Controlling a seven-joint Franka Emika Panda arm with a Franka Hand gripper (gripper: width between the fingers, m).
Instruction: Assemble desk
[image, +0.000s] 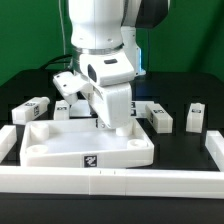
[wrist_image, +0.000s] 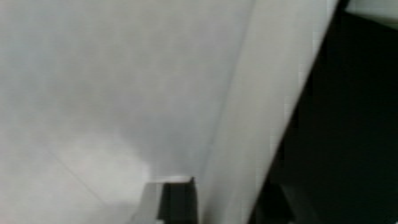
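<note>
- While you look at the exterior view, you find the gripper (image: 113, 128) lowered onto the far rim of the tabletop (image: 60, 148), towards that rim's end on the exterior view's right
- You cannot see its fingertips there, because the white hand of the arm stands in front of them
- From the wrist view you get the better answer: one dark finger (wrist_image: 175, 202) lies right against a broad white plastic face, the tabletop (wrist_image: 107, 90), with only black beyond its edge
- You can take the jaws as drawn together and pinching that rim wall, with no gap to be made out between finger and plastic
- Your tabletop lies flat on the black table (image: 185, 148), open side up, its raised rim all round, and a small black-and-white tag (image: 90, 158) on its front wall
- It sits just behind the long white border rail (image: 110, 183), which runs along the front of the scene
- You have one leg (image: 30, 110) lying on the table on the exterior view's left, apart from the tabletop
- A second leg (image: 160, 119) lies near the tabletop's far corner on the exterior view's right, close to the gripper but not touching it
- A third leg (image: 195, 115) lies further out on that same side, well clear of the tabletop
- More white blocks show behind the arm, and you cannot tell them apart clearly at this size
</note>
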